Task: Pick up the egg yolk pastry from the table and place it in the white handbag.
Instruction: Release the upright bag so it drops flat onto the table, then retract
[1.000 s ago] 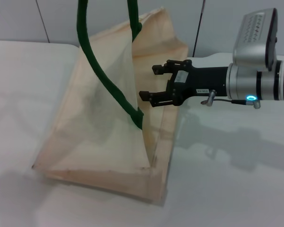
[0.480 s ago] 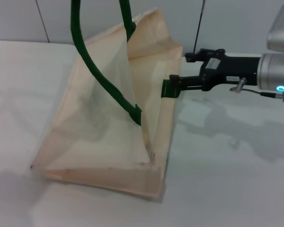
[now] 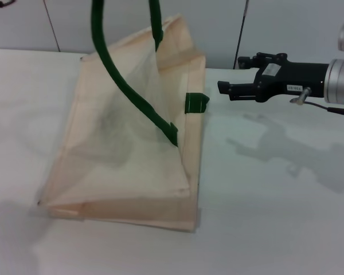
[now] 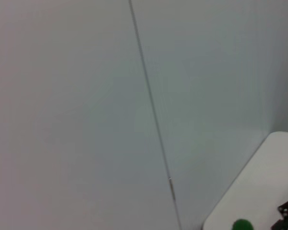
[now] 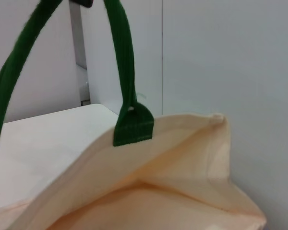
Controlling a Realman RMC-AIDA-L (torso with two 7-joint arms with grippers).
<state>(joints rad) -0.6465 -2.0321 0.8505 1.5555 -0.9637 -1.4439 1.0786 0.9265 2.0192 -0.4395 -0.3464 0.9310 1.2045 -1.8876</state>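
Head view: a large cream white handbag point(image 3: 126, 149) fills the left and centre of the frame, resting on a plain white table point(image 3: 275, 217). Its mouth is pulled upward, so the bag forms a tent-like wedge, wide at the lower edge and narrowing toward the top. Two strands of one thick dark green rope handle point(image 3: 112, 63) rise from it and run out of the top of the frame. A small green handle patch point(image 3: 196, 103) shows on the bag's right rim.

At the right edge, mid-height, the right gripper point(image 3: 226, 74) reaches in horizontally on a black and silver arm, pointing left toward the bag. Its two black fingers point(image 3: 235, 89) are parted, with a gap between them, and nothing is held. The fingertips are near the bag's right rim but not touching it, hanging above the table, which carries the arm's shadow.

Right wrist view: close on the bag's open mouth in the lower half of the frame, with one green handle and its stitched patch point(image 5: 133, 124) at centre. The inside of the bag is only partly seen.

Left wrist view: mostly a pale wall, with a table corner and a green handle end point(image 4: 243, 224) at the lower right. The left gripper is barely seen in any view.

The egg yolk pastry is not visible anywhere, so its place cannot be told.
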